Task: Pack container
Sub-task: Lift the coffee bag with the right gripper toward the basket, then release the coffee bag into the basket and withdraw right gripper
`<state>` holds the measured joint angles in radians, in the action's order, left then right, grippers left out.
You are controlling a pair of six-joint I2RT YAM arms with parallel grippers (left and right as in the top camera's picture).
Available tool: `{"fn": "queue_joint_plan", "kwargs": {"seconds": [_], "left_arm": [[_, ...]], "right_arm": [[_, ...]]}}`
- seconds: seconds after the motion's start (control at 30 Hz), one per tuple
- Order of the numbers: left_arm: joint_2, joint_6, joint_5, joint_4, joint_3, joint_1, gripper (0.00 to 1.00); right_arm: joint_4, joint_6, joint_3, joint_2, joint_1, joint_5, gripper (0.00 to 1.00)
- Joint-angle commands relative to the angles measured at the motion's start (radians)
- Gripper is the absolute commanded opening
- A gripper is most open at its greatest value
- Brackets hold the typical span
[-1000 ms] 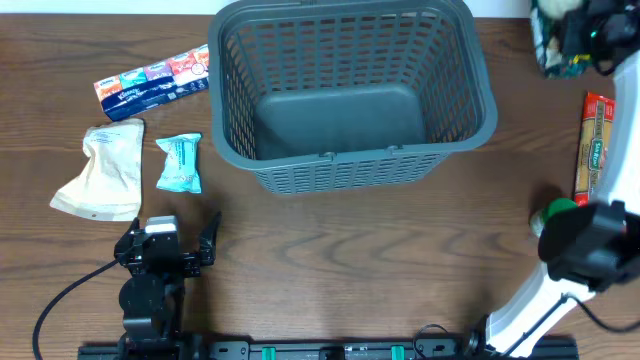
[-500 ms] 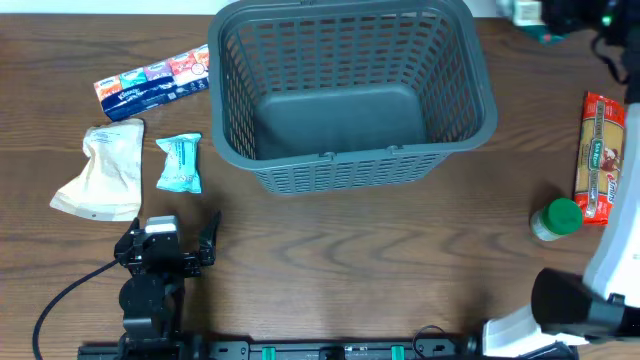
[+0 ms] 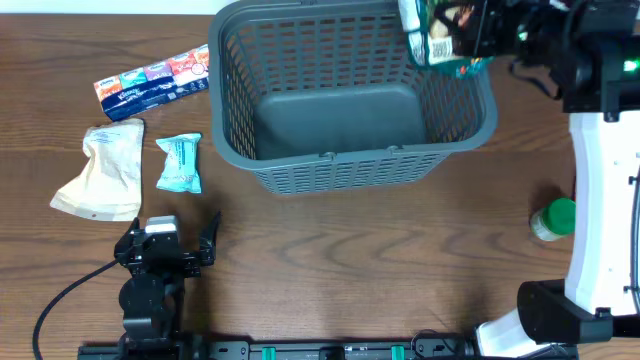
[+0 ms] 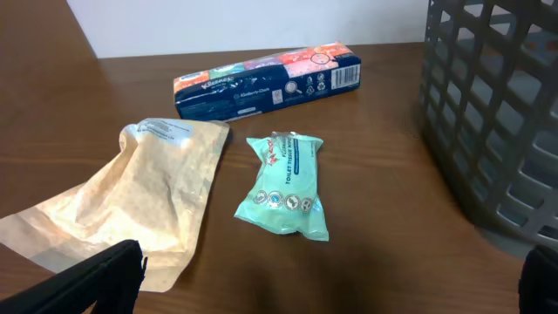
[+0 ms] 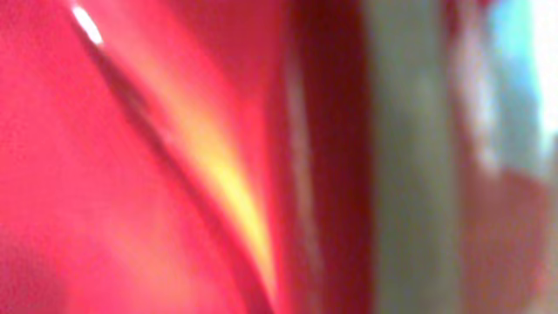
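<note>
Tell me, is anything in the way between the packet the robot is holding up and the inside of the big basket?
Nothing that I can see. The right gripper holds the colourful packet above the container's far right corner, and the container is open on top with a bare bottom.

Overhead looks down, wrists close (container (image 3: 340,172) shared)

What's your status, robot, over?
Left gripper open, parked. Right gripper shut on packet over container rim. Container looks empty. Nothing in the way.
</note>
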<state>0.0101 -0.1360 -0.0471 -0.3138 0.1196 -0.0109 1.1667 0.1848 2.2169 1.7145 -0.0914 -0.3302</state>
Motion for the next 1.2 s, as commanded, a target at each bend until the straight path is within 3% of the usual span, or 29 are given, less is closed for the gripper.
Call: {"fn": "queue_joint_plan", "kwargs": {"seconds": [0.0,0.63,0.73,0.87,0.9,1.03,1.17], "left_arm": [[-0.006,-0.013,0.01,-0.006,-0.022,0.004,0.99],[-0.006,-0.013,0.01,-0.006,-0.022,0.004,0.99],[-0.006,-0.013,0.01,-0.006,-0.022,0.004,0.99],[-0.006,-0.013,0.01,-0.006,-0.022,0.004,0.99],[-0.006,-0.013,0.01,-0.006,-0.022,0.004,0.99],[-0.006,-0.013,0.01,-0.006,-0.022,0.004,0.99],[-0.006,-0.013,0.01,-0.006,-0.022,0.004,0.99]], "right_arm": [[0.01,0.159,0.045,-0.031,-0.037,0.175,0.02],[0.176,0.185,0.043,0.055,-0.073,0.166,0.02],[0.177,0.185,0.044,0.055,-0.073,0.166,0.51],[0.173,0.185,0.045,0.05,-0.073,0.166,0.72],[0.172,0.185,0.048,0.048,-0.073,0.166,0.77],[0.169,0.177,0.072,0.027,-0.073,0.182,0.78],[0.169,0.176,0.096,-0.021,-0.073,0.314,0.82]]}}
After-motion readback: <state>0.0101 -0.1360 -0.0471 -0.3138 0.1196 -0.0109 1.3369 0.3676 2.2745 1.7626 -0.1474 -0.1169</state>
